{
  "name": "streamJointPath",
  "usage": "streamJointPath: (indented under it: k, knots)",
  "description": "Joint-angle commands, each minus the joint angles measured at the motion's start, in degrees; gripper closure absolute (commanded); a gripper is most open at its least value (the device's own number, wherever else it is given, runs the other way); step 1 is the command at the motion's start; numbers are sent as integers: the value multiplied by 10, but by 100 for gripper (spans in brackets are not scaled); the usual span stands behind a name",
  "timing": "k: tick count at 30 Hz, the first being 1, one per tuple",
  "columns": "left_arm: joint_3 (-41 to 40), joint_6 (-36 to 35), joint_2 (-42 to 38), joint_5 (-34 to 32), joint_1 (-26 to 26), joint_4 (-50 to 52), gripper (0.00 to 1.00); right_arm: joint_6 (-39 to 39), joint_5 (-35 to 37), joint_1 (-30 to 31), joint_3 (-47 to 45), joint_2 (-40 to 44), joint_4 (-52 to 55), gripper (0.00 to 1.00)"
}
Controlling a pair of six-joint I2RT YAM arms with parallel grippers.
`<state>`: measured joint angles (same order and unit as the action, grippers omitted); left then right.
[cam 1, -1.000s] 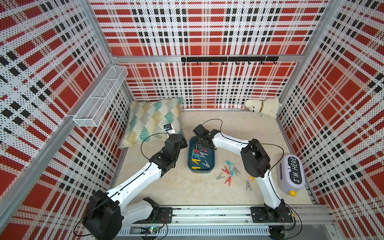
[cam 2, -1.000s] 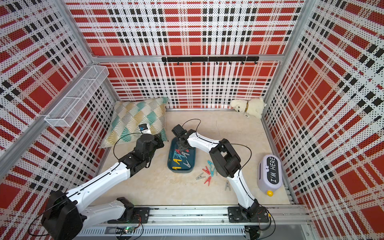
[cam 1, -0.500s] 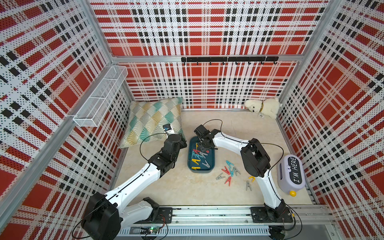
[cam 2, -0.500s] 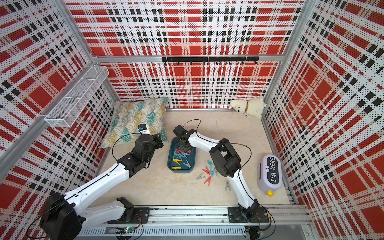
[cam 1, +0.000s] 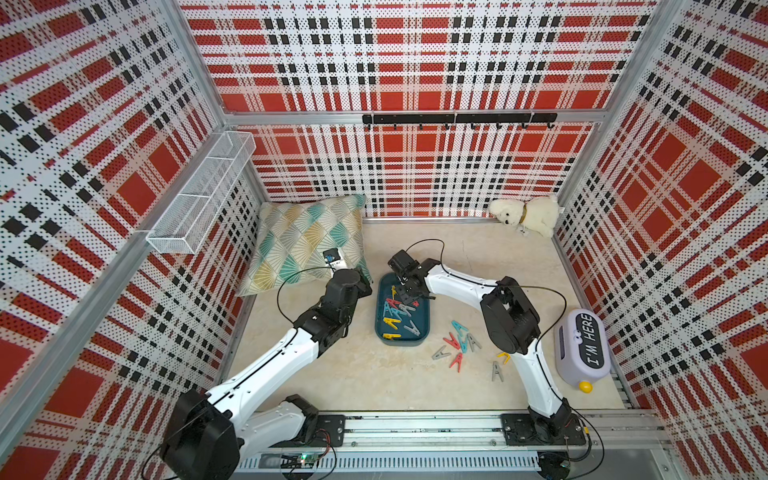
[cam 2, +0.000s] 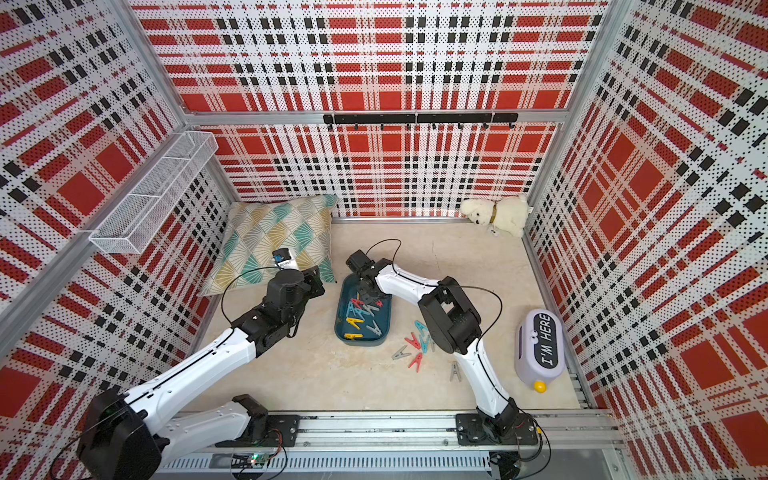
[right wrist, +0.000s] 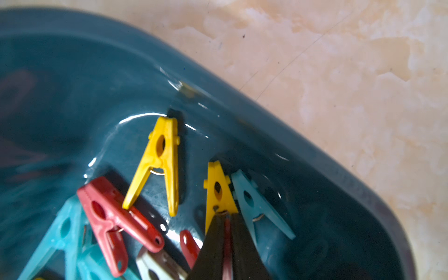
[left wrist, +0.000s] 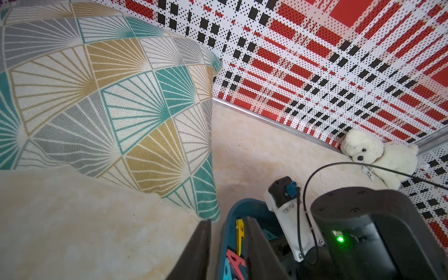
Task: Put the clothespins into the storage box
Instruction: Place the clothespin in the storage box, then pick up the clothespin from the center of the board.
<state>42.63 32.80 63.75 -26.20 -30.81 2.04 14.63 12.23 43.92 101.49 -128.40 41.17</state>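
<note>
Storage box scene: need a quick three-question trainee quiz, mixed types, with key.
1. Multiple choice: the right gripper is above which thing? A) pillow B) storage box C) plush dog
2. True or false: all the clothespins already lie in the storage box.
3. Short answer: in the right wrist view, what colour is the thing between the right gripper's fingers?
Key: 1. B. 2. False: several clothespins lie on the table beside the box. 3. Red: a red clothespin.
</note>
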Motion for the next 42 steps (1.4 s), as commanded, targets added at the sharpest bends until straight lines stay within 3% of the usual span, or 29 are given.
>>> streamJointPath:
  k: [1,9,15,25,31,33,42]
  knots:
    - [-5,-1,-9,-4,4,2,70,9,7,-2,-2,-15,19,81]
    - [-3,-1,-8,-3,3,2,70,19,3,-2,-4,35,13,80]
    - [4,-3,1,0,3,2,70,31,-24,-10,-57,134,-18,79]
    - [26,-11,27,-7,-16,2,70,70,-47,-110,-354,365,-58,74]
    - [35,-13,42,-13,-25,-2,70,160,-9,-171,-520,470,-59,70]
    - [37,-14,48,-10,-25,-7,70,197,10,-184,-550,505,-47,69]
    - [45,-18,71,4,-27,-23,70,267,-23,-206,-635,586,-21,70]
